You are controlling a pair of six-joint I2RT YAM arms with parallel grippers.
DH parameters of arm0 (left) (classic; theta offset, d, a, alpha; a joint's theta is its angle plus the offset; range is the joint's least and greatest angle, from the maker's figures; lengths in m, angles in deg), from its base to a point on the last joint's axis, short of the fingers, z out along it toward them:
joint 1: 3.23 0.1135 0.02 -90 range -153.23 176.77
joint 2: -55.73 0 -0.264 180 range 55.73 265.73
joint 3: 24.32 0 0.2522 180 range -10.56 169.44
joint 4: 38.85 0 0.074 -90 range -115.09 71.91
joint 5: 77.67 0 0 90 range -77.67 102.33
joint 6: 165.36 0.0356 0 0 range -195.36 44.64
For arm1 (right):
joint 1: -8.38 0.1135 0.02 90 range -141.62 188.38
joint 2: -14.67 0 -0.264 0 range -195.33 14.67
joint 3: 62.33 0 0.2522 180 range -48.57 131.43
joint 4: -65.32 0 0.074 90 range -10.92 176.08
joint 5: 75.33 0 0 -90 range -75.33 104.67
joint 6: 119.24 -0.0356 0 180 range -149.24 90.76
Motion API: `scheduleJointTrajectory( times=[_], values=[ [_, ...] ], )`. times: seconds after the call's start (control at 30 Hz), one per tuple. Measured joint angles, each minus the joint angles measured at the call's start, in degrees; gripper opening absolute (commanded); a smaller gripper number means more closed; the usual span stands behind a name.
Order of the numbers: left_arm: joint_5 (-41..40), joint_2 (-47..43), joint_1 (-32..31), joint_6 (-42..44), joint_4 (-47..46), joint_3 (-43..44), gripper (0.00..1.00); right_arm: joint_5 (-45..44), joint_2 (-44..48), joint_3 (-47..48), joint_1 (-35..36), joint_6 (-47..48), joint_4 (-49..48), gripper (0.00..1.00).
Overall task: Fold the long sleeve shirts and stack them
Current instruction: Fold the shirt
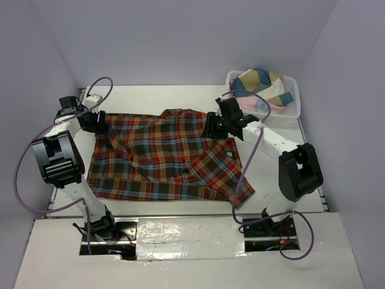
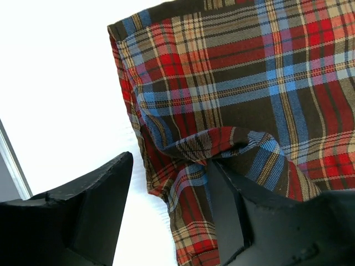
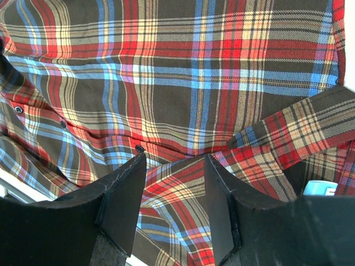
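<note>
We see the shirt as soft woven flannel, matt, faintly brushed, wrinkling in loose folds; its small dark buttons look like smooth plastic. The counter beneath is smooth, white and matt. The fingers of the left tool and right tool look like matt black plastic with a fine layered grain. The basket is pale, slightly glossy plastic.

- Plaid shirt: far left and far right corners hidden under the wrists, top view.
- Pale blue thing: mostly behind right gripper; unidentifiable.
</note>
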Motion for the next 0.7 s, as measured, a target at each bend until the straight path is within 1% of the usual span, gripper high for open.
scheduleJointTrajectory(
  times=[0.17, 0.43, 0.53, 0.6, 0.63, 0.67, 0.7],
  values=[
    [0.2, 0.28, -1.31, 0.22, 0.9, 1.11, 0.69, 0.13, 0.0, -0.17, 0.0, -0.04, -0.11, 0.53],
    [3.96, 1.97, -4.33, -0.17, 1.68, 1.55, 0.69, 0.2, 0.0, -0.2, 0.0, -0.04, -0.04, 0.52],
    [4.5, 1.97, -5.07, -1.29, 1.64, 1.6, 0.67, 0.24, 0.0, -0.22, 0.0, -0.07, -0.02, 0.52],
    [3.82, 2.29, -5.18, -1.55, 1.75, 1.79, 0.61, 0.31, 0.0, -0.31, 0.0, -0.07, -0.04, 0.51],
    [3.19, 2.62, -5.18, -1.53, 1.92, 2.01, 0.57, 0.37, 0.0, -0.42, 0.0, -0.15, -0.04, 0.51],
    [2.19, 3.15, -5.18, -1.49, 2.38, 2.4, 0.5, 0.42, 0.0, -0.66, 0.0, -0.22, -0.17, 0.5],
    [1.44, 3.63, -5.2, -1.44, 2.73, 2.64, 0.47, 0.48, 0.0, -0.94, 0.0, -0.26, -0.17, 0.5]
  ],
)
